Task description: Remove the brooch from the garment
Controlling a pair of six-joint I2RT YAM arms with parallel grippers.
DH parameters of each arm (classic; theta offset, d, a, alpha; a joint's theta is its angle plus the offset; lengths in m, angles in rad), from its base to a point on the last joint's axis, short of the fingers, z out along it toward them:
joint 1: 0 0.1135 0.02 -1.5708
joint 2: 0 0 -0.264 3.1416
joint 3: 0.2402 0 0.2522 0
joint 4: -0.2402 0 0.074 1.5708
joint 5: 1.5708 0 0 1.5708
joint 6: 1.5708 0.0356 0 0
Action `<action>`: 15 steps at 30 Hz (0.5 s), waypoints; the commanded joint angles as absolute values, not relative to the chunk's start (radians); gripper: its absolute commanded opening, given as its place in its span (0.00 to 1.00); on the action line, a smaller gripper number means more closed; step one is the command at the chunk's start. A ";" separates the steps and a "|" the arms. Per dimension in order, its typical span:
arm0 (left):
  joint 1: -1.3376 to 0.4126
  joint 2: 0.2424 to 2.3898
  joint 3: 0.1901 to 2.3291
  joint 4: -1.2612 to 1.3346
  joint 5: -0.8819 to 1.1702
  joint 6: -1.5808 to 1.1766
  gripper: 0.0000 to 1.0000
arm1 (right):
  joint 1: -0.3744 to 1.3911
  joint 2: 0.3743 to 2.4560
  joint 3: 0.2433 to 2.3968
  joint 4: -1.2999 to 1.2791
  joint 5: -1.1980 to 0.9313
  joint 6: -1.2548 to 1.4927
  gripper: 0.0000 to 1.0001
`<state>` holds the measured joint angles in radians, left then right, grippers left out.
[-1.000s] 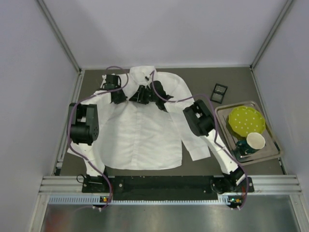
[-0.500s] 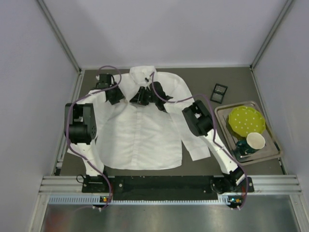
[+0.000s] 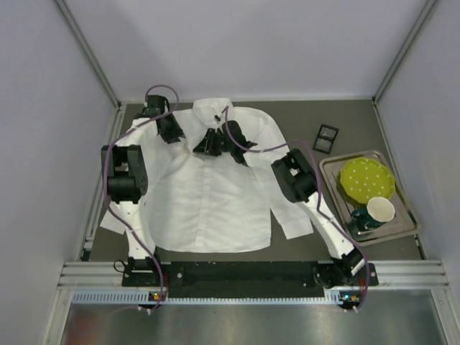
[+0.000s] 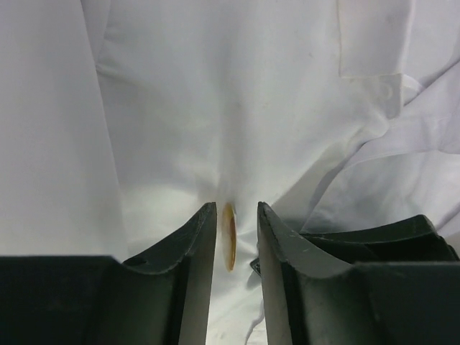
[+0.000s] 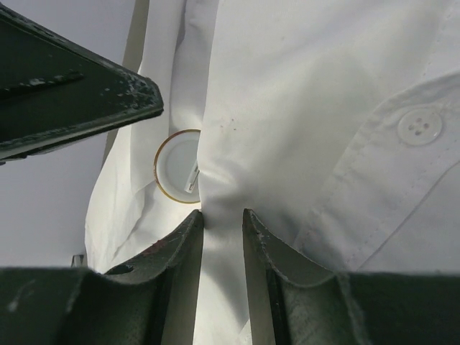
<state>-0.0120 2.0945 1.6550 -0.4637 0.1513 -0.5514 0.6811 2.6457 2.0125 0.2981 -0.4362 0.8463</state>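
Note:
The white shirt lies flat on the table, collar at the far side. My left gripper is over the chest left of the collar. In the left wrist view its fingers stand narrowly apart with the orange-gold brooch edge-on between them, near the left finger and clear of the right one. The cloth puckers toward it. My right gripper is shut on a fold of shirt just beside the brooch, whose white back and pin show. A left finger crosses above.
A small black square box lies right of the shirt. A metal tray at the right holds a green dotted plate and a cup. Grey walls close in the table on three sides.
My left arm's wrist has swung up and to the left, toward the shirt's left shoulder. The right arm and the shirt have stayed put.

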 commanded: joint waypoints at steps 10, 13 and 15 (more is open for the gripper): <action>-0.041 2.160 1.770 -0.621 0.080 -0.548 0.32 | 0.701 2.645 2.059 0.307 -0.434 0.824 0.29; -0.048 2.169 1.776 -0.620 0.095 -0.549 0.31 | 0.701 2.646 2.059 0.304 -0.431 0.824 0.29; -0.051 2.175 1.786 -0.624 0.092 -0.549 0.30 | 0.701 2.645 2.059 0.301 -0.431 0.822 0.29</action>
